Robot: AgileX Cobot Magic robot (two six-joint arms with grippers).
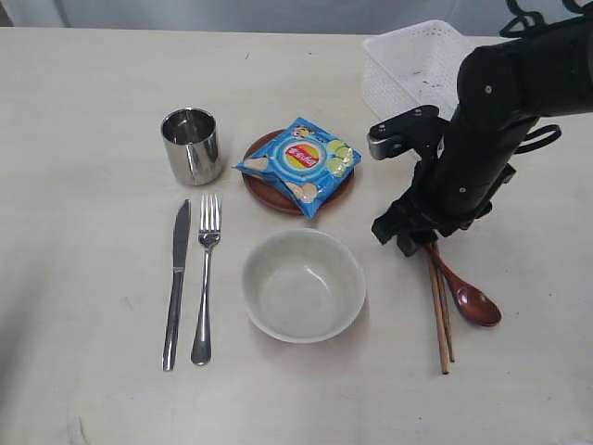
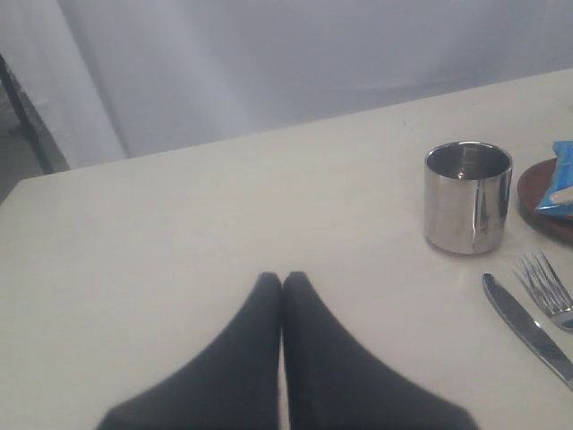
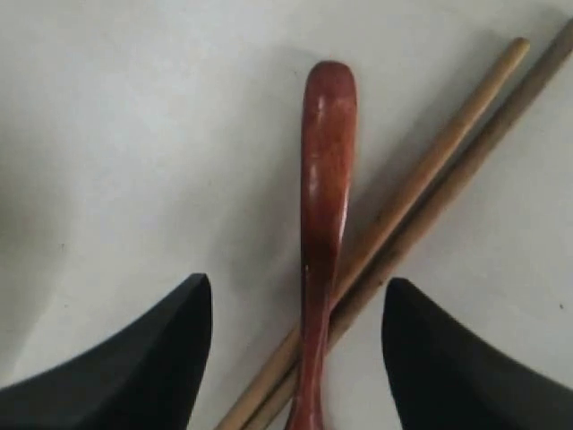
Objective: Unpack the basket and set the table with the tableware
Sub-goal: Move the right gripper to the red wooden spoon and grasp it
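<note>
The white basket (image 1: 412, 65) stands at the table's (image 1: 83, 111) far right. Laid out on the table are a steel cup (image 1: 191, 145), a knife (image 1: 176, 283), a fork (image 1: 206, 278), a pale bowl (image 1: 303, 285) and a reddish-brown plate (image 1: 264, 185). Right of the bowl, the dark red spoon (image 1: 468, 298) lies across the brown chopsticks (image 1: 441, 320). My right gripper (image 3: 297, 285) is open, low over the spoon handle (image 3: 324, 197), a finger on either side and neither touching it. My left gripper (image 2: 282, 278) is shut and empty, over bare table left of the cup (image 2: 467, 197).
A blue chip bag (image 1: 298, 162) lies on the plate. My right arm (image 1: 491, 139) reaches in from the far right and hides part of the basket. The basket's visible part looks empty.
</note>
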